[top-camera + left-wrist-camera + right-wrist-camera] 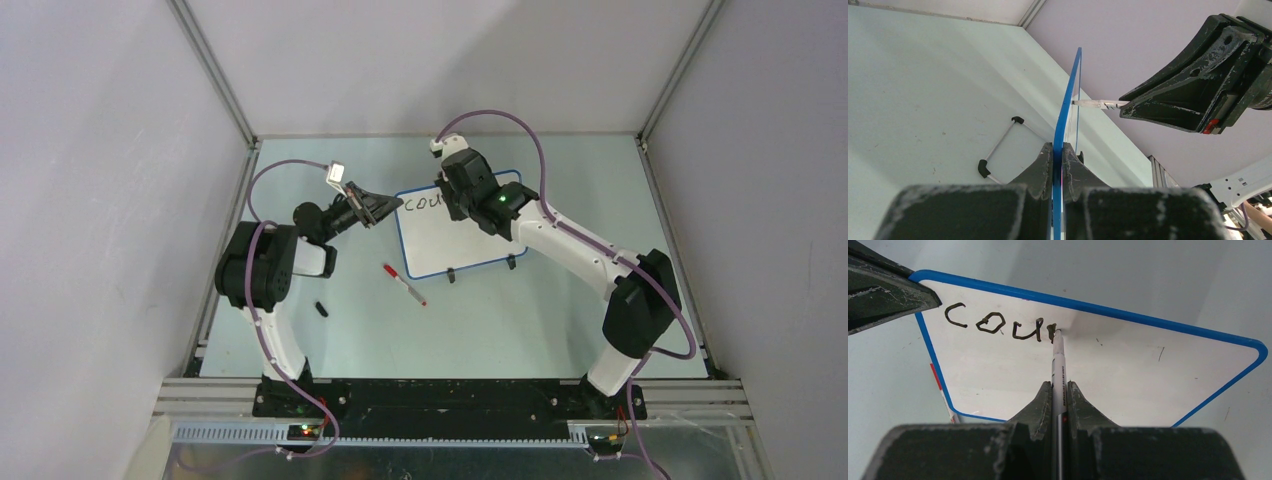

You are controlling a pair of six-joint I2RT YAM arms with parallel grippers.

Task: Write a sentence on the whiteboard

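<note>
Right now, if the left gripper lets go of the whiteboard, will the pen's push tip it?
Likely it would shift: the whiteboard is a thin sheet with two small feet, steadied at one edge by the left gripper. It looks stiff and light, so the pen could push it.

The tabletop (500, 320) is being overlooked from above; the whiteboard (1128, 365), shared by all 3 views, is being framed closely: edge-on from the left wrist, face-on from the right.
</note>
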